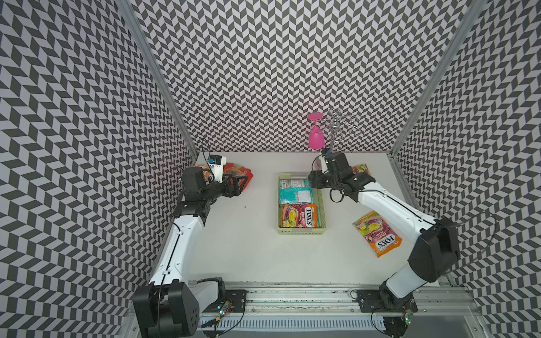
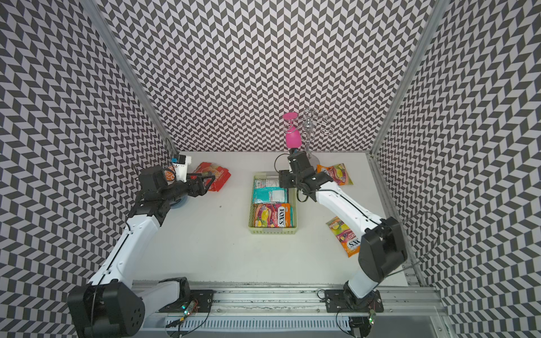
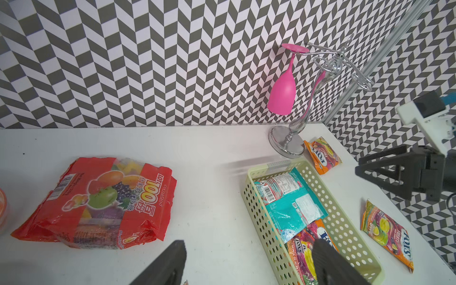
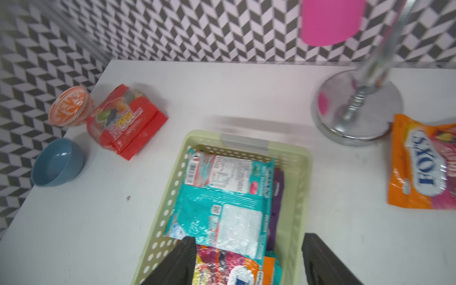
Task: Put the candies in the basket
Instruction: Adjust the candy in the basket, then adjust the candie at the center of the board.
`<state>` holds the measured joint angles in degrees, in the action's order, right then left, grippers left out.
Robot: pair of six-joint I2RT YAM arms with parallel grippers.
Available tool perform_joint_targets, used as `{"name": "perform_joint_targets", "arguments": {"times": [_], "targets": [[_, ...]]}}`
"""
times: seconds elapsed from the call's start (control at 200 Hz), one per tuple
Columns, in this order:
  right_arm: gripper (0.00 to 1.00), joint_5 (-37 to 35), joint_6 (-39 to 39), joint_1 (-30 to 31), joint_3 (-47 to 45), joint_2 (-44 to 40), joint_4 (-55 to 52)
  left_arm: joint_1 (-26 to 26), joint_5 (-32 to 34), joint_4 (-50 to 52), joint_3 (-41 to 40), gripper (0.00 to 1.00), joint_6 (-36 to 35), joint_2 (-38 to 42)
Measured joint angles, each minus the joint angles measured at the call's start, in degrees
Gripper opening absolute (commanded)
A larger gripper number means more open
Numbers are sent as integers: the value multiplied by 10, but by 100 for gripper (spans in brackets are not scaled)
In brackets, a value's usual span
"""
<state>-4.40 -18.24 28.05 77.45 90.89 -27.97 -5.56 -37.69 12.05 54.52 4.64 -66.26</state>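
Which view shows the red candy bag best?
The left wrist view: the red candy bag lies whole and close, its fruit print sharp. In both top views the left arm covers part of the bag. The right wrist view shows the bag small and blurred, beside the orange bowl.

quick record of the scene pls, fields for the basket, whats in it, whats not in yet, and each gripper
basket: pale green basket, lattice sides
in basket: teal bag, FOX'S bag, purple bag under the teal one
not in yet: red bag, far orange bag, near orange bag
left gripper: open, empty, by the red bag
right gripper: open, empty, over the basket
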Motion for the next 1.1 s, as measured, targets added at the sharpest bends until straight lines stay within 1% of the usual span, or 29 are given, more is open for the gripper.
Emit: {"name": "perform_joint_targets", "arguments": {"times": [0.095, 0.27, 0.33, 0.431, 0.541, 0.656, 0.916, 1.101], "targets": [[77, -8, -5, -38, -55, -32, -10, -1, -2, -1, -1, 84, 2, 0], [94, -9, -25, -97, -165, -91, -34, -1, -3, -1, -1, 84, 4, 0], [99, -1, -35, -129, -209, -120, -31, -2, -5, -2, -1, 84, 5, 0], [99, 18, -50, -193, -271, -164, -24, -3, -6, -4, -1, 84, 6, 0], [99, 34, -69, -264, -320, -193, -16, -5, -7, -4, -1, 84, 7, 0], [99, 27, -90, -326, -360, -226, -16, -5, -8, -5, -1, 84, 8, 0], [99, -20, -169, -389, -407, -328, -18, -5, -8, -5, -1, 84, 8, 0], [99, -39, -220, -421, -443, -355, -19, -6, -9, -5, -2, 84, 10, -1]]}}
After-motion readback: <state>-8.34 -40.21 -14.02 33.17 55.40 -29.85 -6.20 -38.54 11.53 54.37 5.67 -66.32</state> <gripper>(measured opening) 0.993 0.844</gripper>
